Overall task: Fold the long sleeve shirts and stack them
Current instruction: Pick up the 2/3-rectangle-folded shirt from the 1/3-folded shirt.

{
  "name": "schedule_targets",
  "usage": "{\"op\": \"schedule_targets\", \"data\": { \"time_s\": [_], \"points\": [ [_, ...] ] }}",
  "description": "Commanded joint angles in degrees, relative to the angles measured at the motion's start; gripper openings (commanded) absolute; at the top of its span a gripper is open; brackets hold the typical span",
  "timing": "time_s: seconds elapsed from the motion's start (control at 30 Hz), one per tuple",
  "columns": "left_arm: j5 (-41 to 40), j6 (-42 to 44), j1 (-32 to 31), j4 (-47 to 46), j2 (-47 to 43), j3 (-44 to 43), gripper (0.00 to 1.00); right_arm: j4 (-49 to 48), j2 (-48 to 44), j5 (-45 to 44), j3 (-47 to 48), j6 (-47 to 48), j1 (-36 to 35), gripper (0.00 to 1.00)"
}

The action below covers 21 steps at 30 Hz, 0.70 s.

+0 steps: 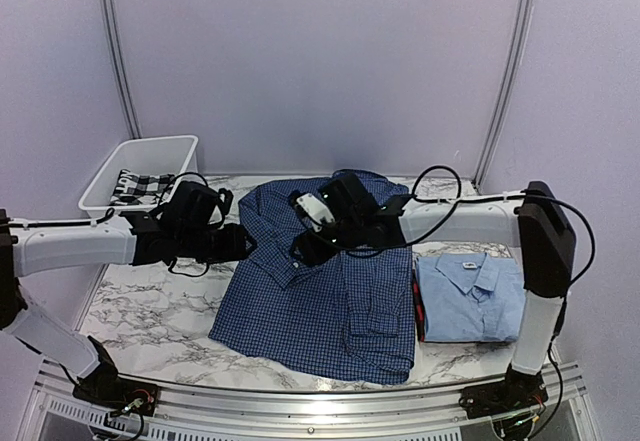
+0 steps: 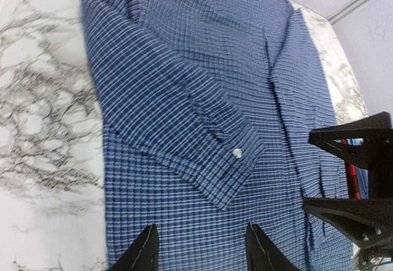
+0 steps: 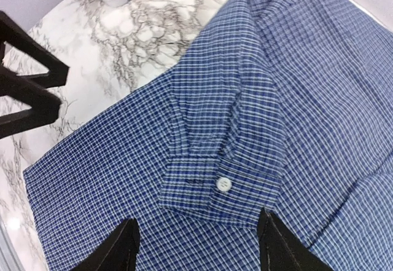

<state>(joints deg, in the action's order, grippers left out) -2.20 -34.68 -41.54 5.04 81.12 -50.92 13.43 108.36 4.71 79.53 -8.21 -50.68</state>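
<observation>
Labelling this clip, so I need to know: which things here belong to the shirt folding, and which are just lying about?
Job: dark blue checked shirt, spread mid-table; light blue shirt, folded at right.
Lying about: white bin, back left; black-and-white checked cloth inside it.

Robot lab booth, no home or shop.
Closed in by plain lilac walls [image 1: 320,61] and curved metal poles [image 1: 117,61]; marble-patterned table [image 1: 150,311] edged in front with an aluminium rail [image 1: 300,399], left arm [image 1: 75,244] and right arm [image 1: 470,223] mounted along it, black cables [image 1: 438,169] looping loose, white plastic bin [image 1: 150,141] in the far corner.
</observation>
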Motion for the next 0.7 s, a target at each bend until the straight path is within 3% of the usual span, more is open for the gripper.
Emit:
{"op": "schedule_targets", "data": {
  "time_s": [0.0,0.27,0.43,0.67],
  "points": [
    [-1.0,-6.5,2.0,3.7,-3.5,5.0,0.5,4.6,6.2,-8.1,6.8,5.7,-4.7,0.63],
    [1.4,-7.9,4.1,4.6,-9.3,12.1,0.5,7.8,15.4,-16.8,15.1,9.9,-9.1,0.6],
    [1.8,-7.7,4.5,5.1,-10.2,13.1,0.5,9.1,19.0,-17.0,17.6,10.3,-9.1,0.53],
    [2.0,-7.2,5.0,6.0,-11.2,14.1,0.5,10.5,21.6,-15.5,18.0,9.4,-9.1,0.52]
  ]
}}
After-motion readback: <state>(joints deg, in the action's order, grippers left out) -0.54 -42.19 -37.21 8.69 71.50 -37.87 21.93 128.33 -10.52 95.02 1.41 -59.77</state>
